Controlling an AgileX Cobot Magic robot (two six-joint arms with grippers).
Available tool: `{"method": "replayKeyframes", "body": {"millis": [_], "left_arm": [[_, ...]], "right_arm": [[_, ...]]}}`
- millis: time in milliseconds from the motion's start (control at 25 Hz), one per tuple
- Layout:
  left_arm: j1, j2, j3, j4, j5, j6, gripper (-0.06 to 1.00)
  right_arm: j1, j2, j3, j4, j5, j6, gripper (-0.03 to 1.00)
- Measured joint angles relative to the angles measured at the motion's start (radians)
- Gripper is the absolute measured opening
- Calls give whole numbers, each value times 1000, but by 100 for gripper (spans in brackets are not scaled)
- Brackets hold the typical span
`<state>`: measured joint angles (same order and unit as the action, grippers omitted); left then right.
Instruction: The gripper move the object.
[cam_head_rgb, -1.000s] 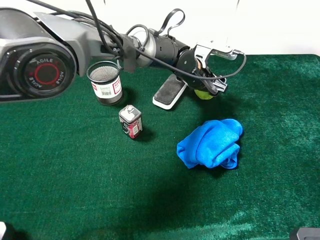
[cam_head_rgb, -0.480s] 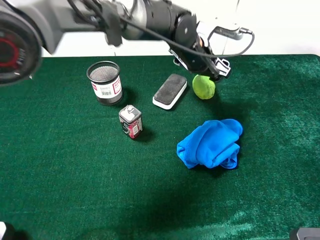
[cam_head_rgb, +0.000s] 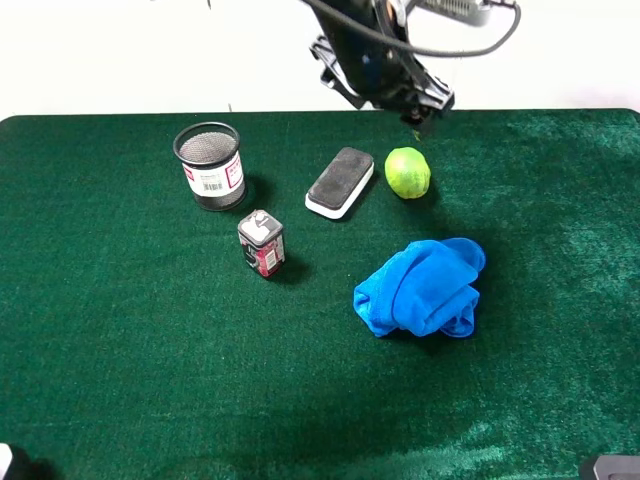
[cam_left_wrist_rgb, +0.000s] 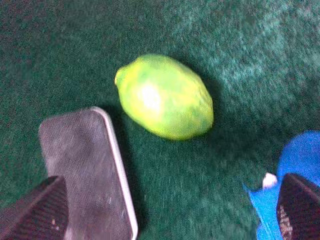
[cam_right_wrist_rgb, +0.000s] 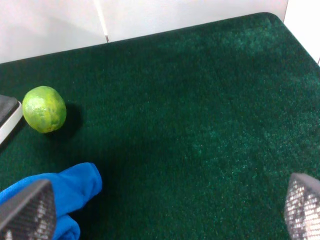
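On the green mat (cam_head_rgb: 120, 350), the left gripper (cam_left_wrist_rgb: 167, 210) has lifted well above the eraser (cam_head_rgb: 340, 182), jaws spread wide and empty. The right gripper (cam_right_wrist_rgb: 166, 209) gapes too. The blue cloth (cam_head_rgb: 422, 287) lies near the eraser. The lime (cam_head_rgb: 408, 172), now uncovered, sits just beside the eraser.

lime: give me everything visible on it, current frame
The lime is green-yellow and oval with a small nub at one end. Its skin is glossy and mottled, and it looks whole. It lies on its side on the green felt, and nothing grips it. The black eraser sits close on its left in the high view, with a narrow gap between them. The blue cloth lies nearer the camera, apart from it. The left gripper hovers above it, open, not touching.
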<state>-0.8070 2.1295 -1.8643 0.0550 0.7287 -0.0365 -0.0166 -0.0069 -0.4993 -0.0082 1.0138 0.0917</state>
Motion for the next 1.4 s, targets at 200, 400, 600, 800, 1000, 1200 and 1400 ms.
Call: {"method": "replayKeyframes", "body": {"millis": [200, 400, 600, 800, 1000, 1200, 1400], "left_arm": [[0, -70, 0, 2, 143, 12, 84], [0, -123, -1, 2, 264, 29, 84], [0, -160, -1, 3, 361, 36, 84], [0, -173, -1, 7, 431, 44, 83], [0, -194, -1, 24, 431, 51, 82], [0, -257, -1, 25, 433, 51, 81], [0, -340, 39, 25, 433, 50, 81]], "right_arm": [[0, 0, 0, 0, 0, 0, 70], [0, 0, 0, 0, 0, 0, 70], [0, 0, 0, 0, 0, 0, 70], [0, 0, 0, 0, 0, 0, 70], [0, 0, 0, 1, 0, 0, 70], [0, 0, 0, 1, 0, 0, 70], [0, 0, 0, 1, 0, 0, 70]]}}
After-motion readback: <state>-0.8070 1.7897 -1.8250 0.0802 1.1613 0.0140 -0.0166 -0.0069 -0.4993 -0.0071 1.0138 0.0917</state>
